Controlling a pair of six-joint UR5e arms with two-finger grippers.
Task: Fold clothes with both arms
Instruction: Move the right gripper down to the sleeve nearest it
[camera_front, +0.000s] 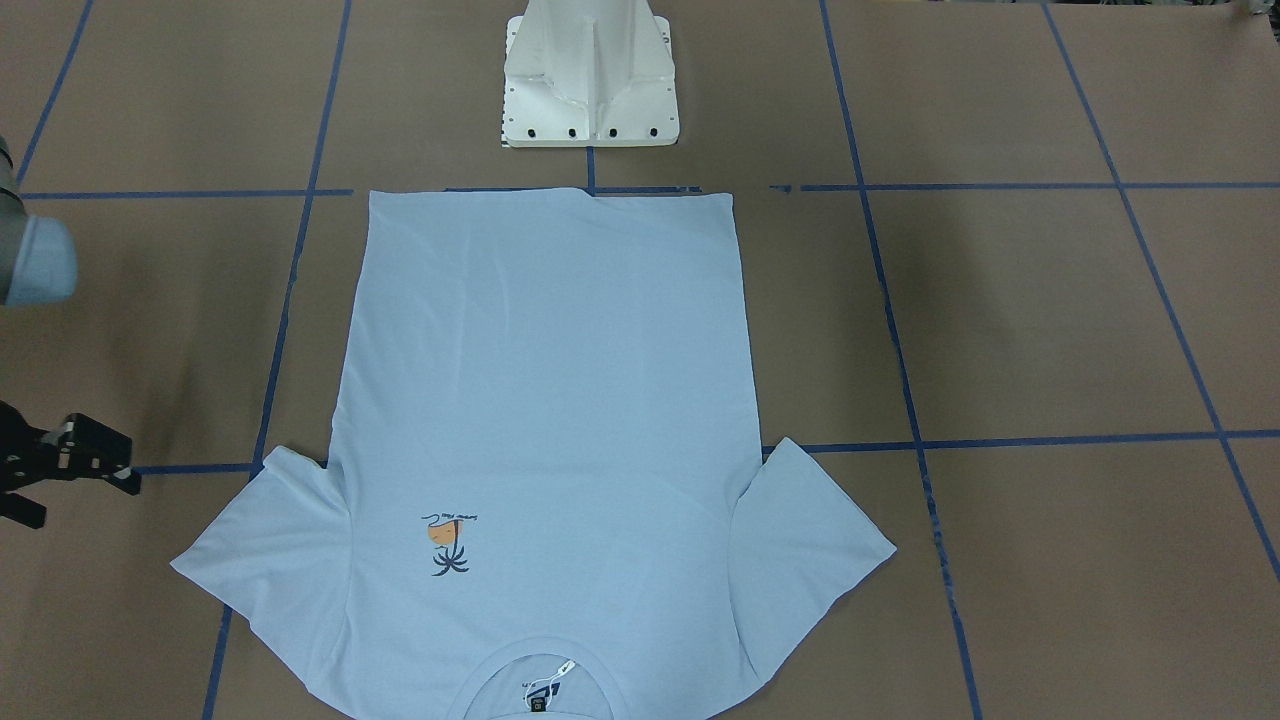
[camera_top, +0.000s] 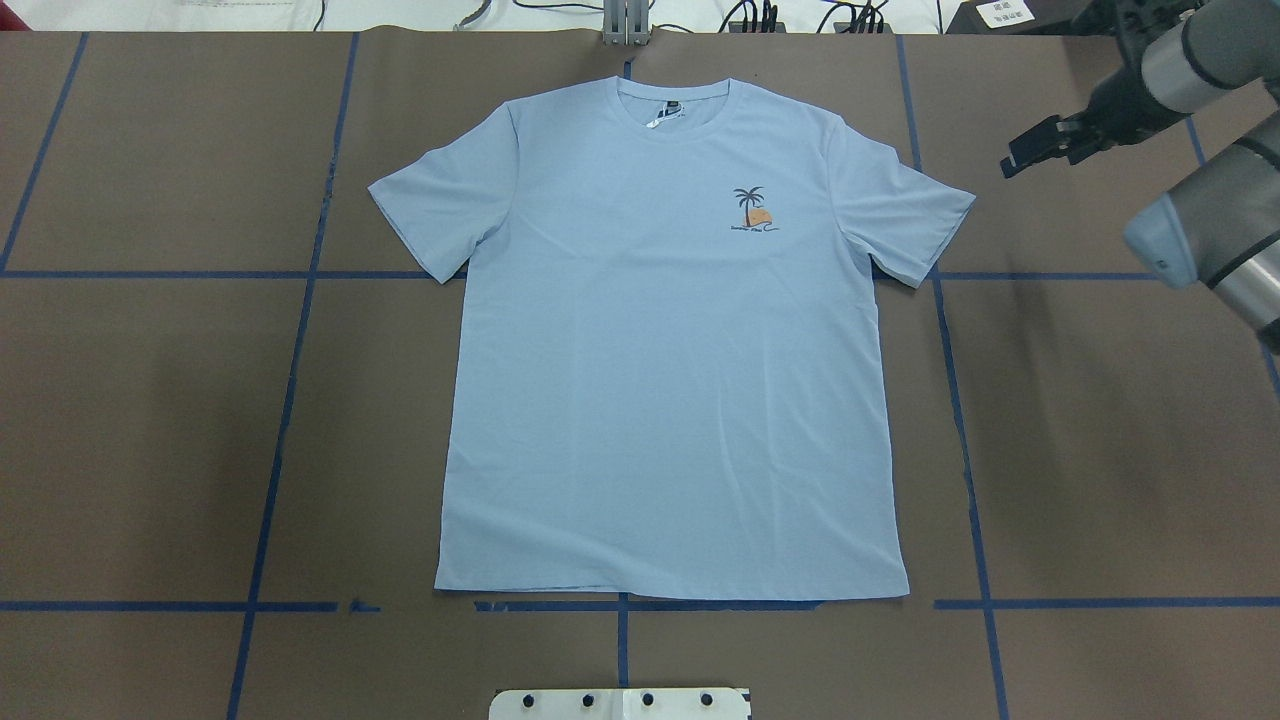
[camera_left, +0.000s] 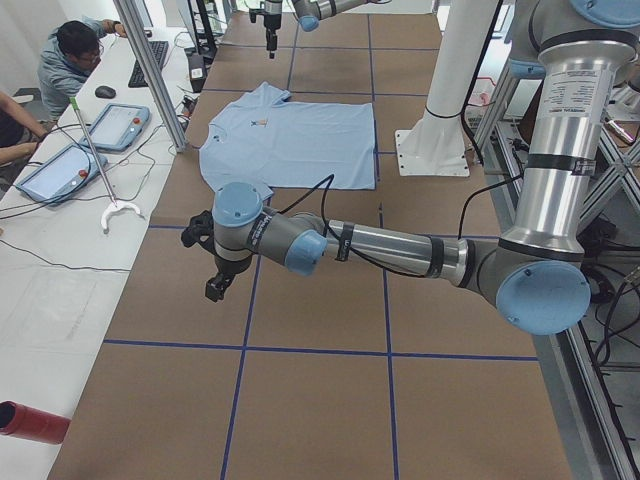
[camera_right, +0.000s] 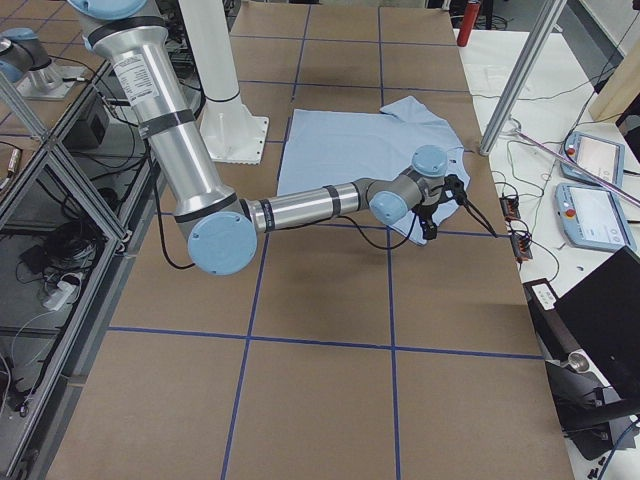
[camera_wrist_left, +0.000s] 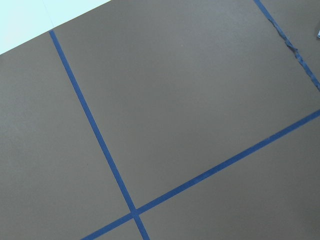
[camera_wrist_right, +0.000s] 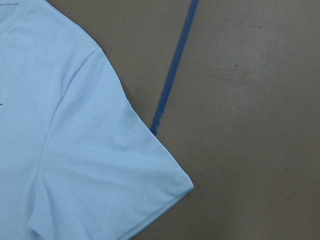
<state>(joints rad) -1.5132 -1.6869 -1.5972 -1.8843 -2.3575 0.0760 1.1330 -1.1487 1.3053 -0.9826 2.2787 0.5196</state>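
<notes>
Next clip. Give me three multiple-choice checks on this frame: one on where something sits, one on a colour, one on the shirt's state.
1. Where is the palm-tree print?
A) by the hem
B) on the chest, on the side toward the right gripper
C) on a sleeve

2. What colour are the tape lines on the table?
A) blue
B) red
C) white

3. How does the T-shirt lie?
A) folded in half
B) bunched in a heap
C) flat and unfolded

Answers:
1 B: the overhead view shows it on the chest, on the right arm's side.
2 A: a blue grid crosses the brown surface.
3 C: both sleeves and the hem are spread out.
</notes>
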